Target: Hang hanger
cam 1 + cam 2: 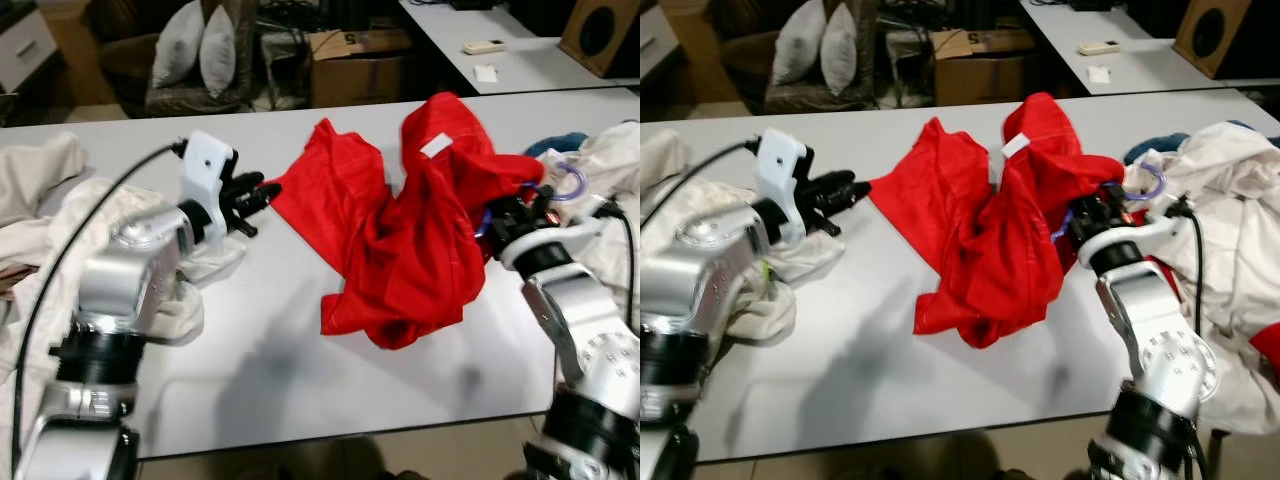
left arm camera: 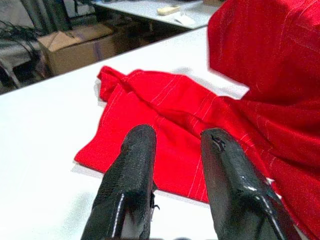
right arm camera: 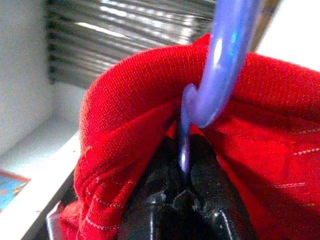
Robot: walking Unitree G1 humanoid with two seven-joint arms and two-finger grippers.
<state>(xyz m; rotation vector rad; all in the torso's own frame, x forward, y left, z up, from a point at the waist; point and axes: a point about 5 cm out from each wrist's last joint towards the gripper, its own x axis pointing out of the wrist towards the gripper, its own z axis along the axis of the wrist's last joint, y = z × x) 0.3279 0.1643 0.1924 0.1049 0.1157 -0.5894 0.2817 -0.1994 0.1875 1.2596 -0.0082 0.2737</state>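
White bench [image 1: 280, 360]: right gripper [image 3: 186, 165], jaws clamped on purple hanger [image 3: 220, 65] inside bunched red shirt [image 1: 420, 240] at bench's right; left gripper [image 2: 177, 150], jaws narrowly parted, empty, at shirt's flat left edge; beyond, cardboard box [image 1: 355, 65], two white pillows [image 1: 195, 45]

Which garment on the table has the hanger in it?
The red shirt mid-table: the purple hanger hook pokes out beside the right gripper, which pinches it. The white clothes at either side lie loose.
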